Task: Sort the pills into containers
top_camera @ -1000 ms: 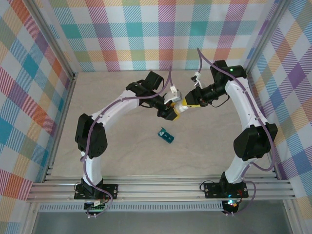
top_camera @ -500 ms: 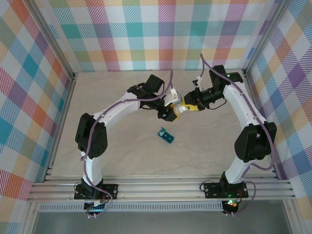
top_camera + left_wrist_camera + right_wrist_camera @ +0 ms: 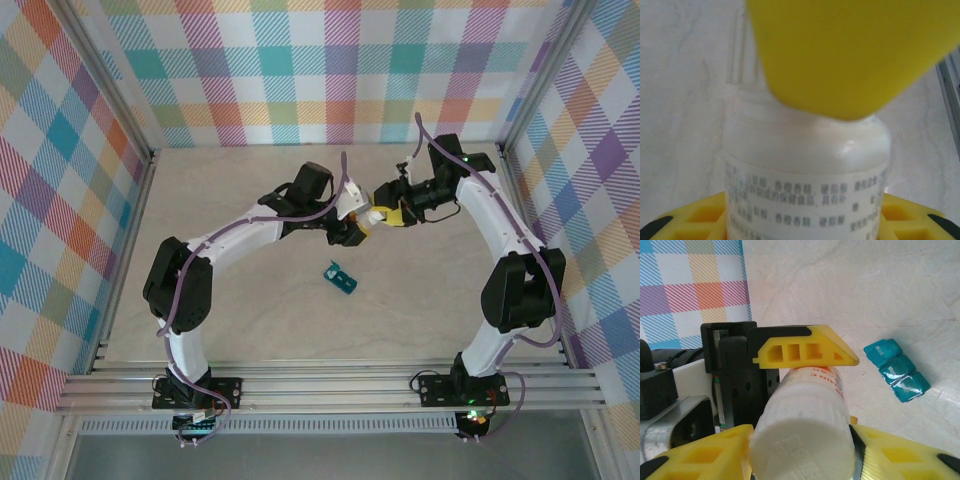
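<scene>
A white bottle (image 3: pixel 372 216) with an orange-lettered label hangs above the table's middle, between both grippers. My left gripper (image 3: pixel 352 228) is shut on its body (image 3: pixel 805 150), with yellow fingers (image 3: pixel 685 220) on either side of the label. My right gripper (image 3: pixel 386 215) meets it from the right, and its fingers (image 3: pixel 900 455) stand on both sides of the white cap (image 3: pixel 800 440); I cannot see whether they press on it. The containers, a teal strip of three lidded compartments (image 3: pixel 340 278), lie on the table nearer the arm bases, also seen in the right wrist view (image 3: pixel 896 370). No pills show.
The beige tabletop (image 3: pixel 230 300) is bounded by checked walls on the left, back and right. A metal rail (image 3: pixel 320 385) runs along the near edge by both arm bases. In the left wrist view the right gripper's yellow finger (image 3: pixel 840 50) looms over the bottle.
Both grippers and the bottle between them have stayed in nearly the same place. The teal strip has not moved.
</scene>
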`<action>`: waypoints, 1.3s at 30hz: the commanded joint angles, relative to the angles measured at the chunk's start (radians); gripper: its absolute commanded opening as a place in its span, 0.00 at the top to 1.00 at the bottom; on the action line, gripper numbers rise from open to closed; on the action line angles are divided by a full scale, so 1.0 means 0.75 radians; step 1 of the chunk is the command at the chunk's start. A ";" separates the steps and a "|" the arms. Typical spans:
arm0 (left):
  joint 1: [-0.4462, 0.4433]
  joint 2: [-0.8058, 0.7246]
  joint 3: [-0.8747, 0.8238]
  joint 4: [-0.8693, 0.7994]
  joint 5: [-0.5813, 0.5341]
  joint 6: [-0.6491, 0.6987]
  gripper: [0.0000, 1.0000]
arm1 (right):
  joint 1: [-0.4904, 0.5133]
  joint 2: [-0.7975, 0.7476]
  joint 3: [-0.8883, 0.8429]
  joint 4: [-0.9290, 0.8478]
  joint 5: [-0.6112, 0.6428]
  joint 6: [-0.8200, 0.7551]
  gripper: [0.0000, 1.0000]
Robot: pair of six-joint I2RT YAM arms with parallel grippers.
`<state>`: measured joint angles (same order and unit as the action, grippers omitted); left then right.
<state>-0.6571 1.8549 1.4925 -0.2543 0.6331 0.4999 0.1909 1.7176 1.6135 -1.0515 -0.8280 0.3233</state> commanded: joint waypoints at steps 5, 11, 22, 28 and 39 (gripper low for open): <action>-0.024 -0.031 -0.024 0.147 0.005 -0.040 1.00 | 0.015 -0.050 0.031 0.048 -0.054 0.069 0.39; -0.001 -0.031 -0.052 0.194 0.025 -0.079 1.00 | -0.008 -0.084 0.035 0.093 -0.061 0.116 0.32; 0.025 -0.038 -0.088 0.276 0.066 -0.163 1.00 | -0.108 -0.237 -0.023 0.204 -0.104 0.200 0.23; 0.045 -0.053 -0.135 0.407 0.112 -0.274 1.00 | -0.183 -0.406 -0.219 0.390 -0.035 0.305 0.23; 0.056 -0.070 -0.166 0.589 0.141 -0.467 1.00 | -0.206 -0.632 -0.462 0.539 0.202 0.368 0.24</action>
<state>-0.6243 1.8492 1.3819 0.0967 0.7071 0.2157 0.0448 1.2755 1.2842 -0.6777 -0.7353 0.5766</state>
